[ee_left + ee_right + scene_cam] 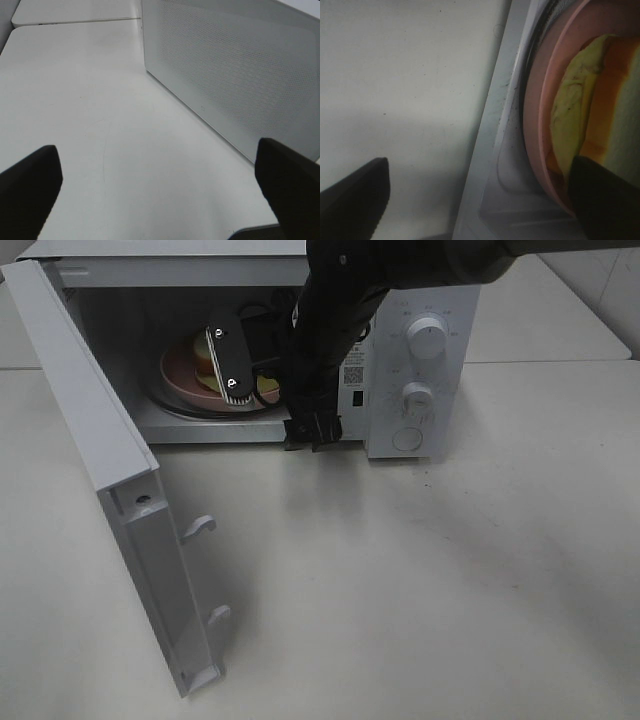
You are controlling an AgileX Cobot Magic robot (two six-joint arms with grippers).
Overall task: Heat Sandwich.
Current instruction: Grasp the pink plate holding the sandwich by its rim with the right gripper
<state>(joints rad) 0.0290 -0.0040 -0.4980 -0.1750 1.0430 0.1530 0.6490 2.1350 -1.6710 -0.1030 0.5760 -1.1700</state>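
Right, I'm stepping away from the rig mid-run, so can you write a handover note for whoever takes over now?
Left gripper: open, empty, above the table beside the microwave.
Right gripper: open, holding nothing, at the microwave's mouth by the pink plate.
Sandwich: on the plate, inside the microwave.
Done: sandwich loaded; door open.
Left: pull the right arm out, shut the door, set the dials.
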